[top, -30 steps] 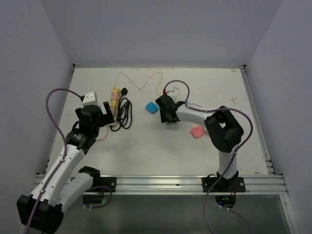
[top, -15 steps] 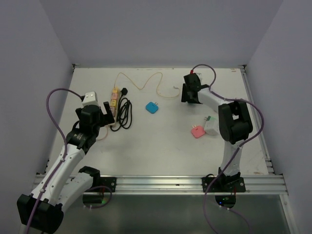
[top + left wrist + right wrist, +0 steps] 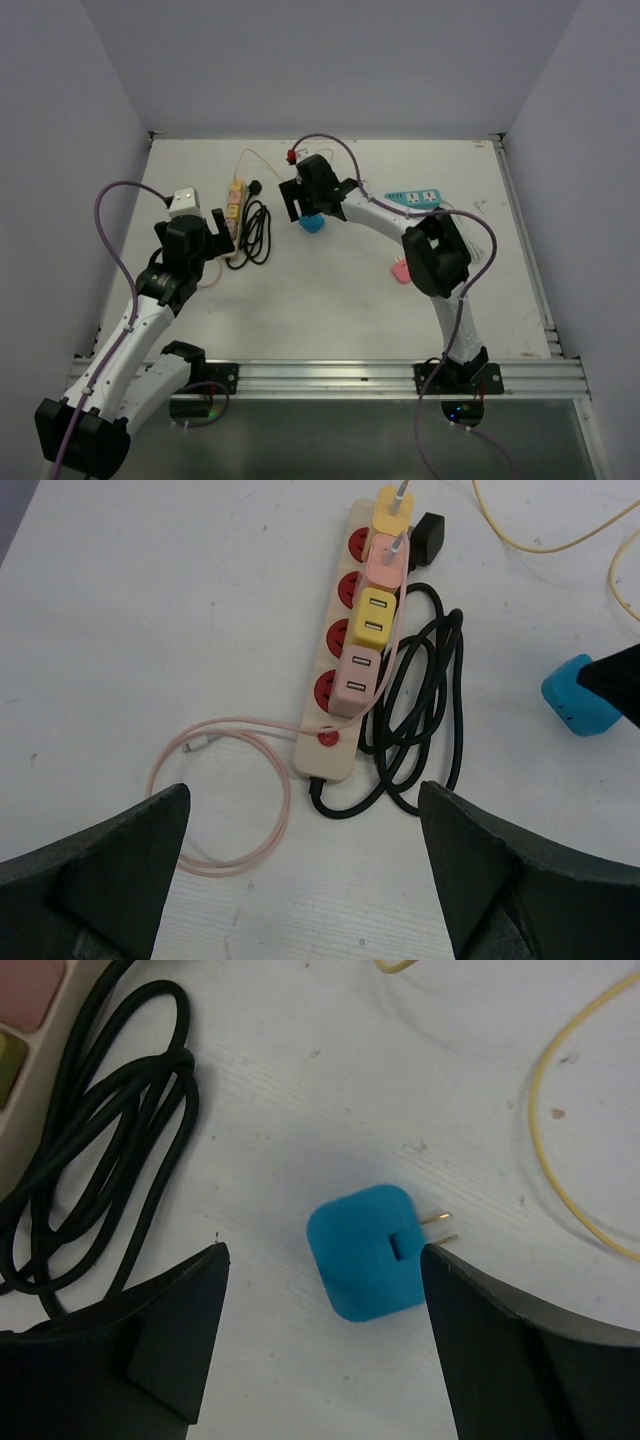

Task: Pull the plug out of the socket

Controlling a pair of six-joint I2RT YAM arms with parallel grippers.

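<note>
In the top view, the cream power strip (image 3: 233, 213) lies at the upper left of the bench (image 3: 330, 310), with a coiled black cord (image 3: 257, 232) just to its right. The left end effector (image 3: 220, 235) sits at the strip's lower end, fingers apart. The right end effector (image 3: 303, 208) is at centre top, over a blue plug adapter (image 3: 314, 224). A teal power strip (image 3: 415, 198) and a pink plug (image 3: 400, 270) lie further right.

In the left wrist view, the strip runs down the frame's middle and carries four plugs: a yellow one (image 3: 390, 508), a pink one (image 3: 385, 558), a yellow USB charger (image 3: 370, 620) and a pink USB charger (image 3: 355, 675), all seated in their sockets. The end effector's fingers (image 3: 110, 870) stand wide apart at the bottom corners, clear of the strip. A pink cable (image 3: 230, 780) loops at lower left.

In the right wrist view, the blue adapter lies loose at centre, prongs (image 3: 435, 1225) pointing right, between the parted fingers (image 3: 160, 1330). Whether they touch it I cannot tell. A yellow cable (image 3: 545, 1160) curves at right.
</note>
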